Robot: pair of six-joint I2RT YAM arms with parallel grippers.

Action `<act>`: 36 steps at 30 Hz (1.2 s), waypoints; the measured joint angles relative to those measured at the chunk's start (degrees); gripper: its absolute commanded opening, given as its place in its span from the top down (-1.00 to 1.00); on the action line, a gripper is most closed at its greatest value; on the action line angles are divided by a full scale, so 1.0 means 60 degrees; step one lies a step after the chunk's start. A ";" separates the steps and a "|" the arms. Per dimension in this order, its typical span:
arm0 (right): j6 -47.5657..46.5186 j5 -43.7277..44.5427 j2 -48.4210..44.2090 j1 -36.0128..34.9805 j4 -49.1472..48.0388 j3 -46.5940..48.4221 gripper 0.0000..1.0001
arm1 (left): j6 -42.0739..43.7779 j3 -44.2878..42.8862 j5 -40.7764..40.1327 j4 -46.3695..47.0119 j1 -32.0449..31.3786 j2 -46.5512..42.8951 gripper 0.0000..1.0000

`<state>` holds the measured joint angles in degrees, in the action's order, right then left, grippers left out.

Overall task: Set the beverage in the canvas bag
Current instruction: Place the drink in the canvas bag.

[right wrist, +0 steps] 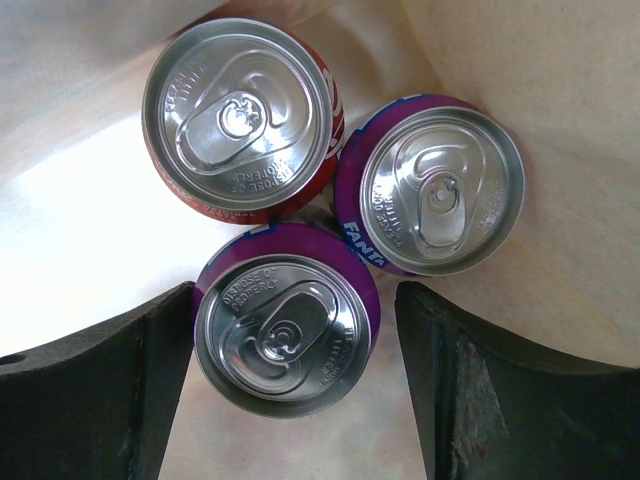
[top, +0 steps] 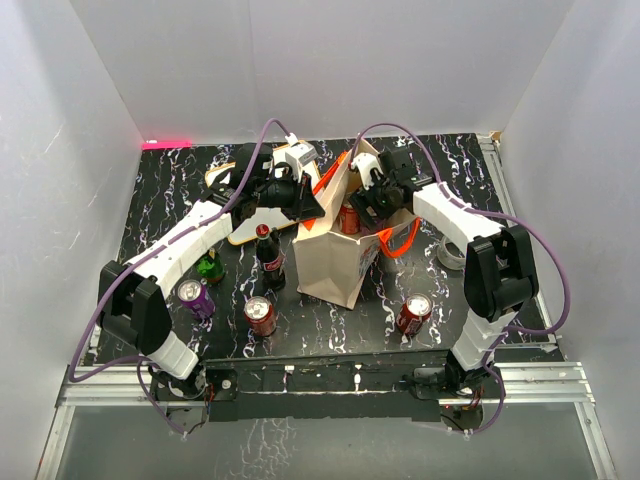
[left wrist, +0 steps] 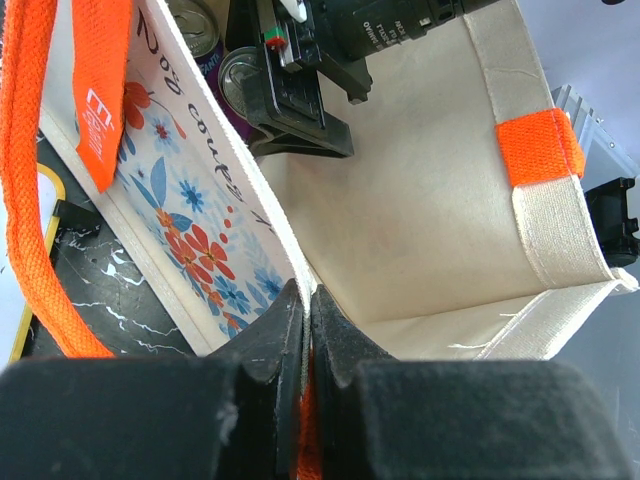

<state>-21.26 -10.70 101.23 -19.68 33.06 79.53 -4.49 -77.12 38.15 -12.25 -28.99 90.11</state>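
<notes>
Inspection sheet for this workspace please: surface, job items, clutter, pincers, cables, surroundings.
Surface: black marbled table.
Job's things: canvas bag upright, open, holding red can, far purple can, near purple can; outside: green bottle, dark bottle, loose purple can, left red can, right red can.
Clutter: tape roll right of the bag; framed board left of the bag.
Pincers: left pincer shut on the bag's rim; right pincer open astride the near purple can.
Cables: purple cables arch over both arms.
Surroundings: white walls; pink tape at back left.
</notes>
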 measured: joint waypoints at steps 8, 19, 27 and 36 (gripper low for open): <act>0.0062 -0.0219 -0.0007 0.0033 0.0284 0.0463 -0.62 | 0.0004 0.0000 -0.0004 0.0000 0.0000 0.0000 1.00; 0.0146 -0.0284 -0.0495 0.0044 0.0503 0.1005 -0.62 | 0.0004 0.0000 -0.0015 0.0007 0.0000 0.0000 1.00; 0.0328 -0.0404 -0.1056 0.0055 0.0539 0.1388 -0.62 | -0.0018 0.0000 -0.0044 -0.0004 0.0000 0.0000 1.00; 0.0397 -0.0495 -0.2018 0.0058 0.0546 0.1428 -0.63 | -0.0080 0.0000 -0.0164 0.0000 0.0000 0.0000 1.00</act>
<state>-18.87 -13.67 89.12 -19.33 36.34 88.09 -4.97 -77.12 37.17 -12.25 -28.99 90.11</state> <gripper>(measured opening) 0.811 0.031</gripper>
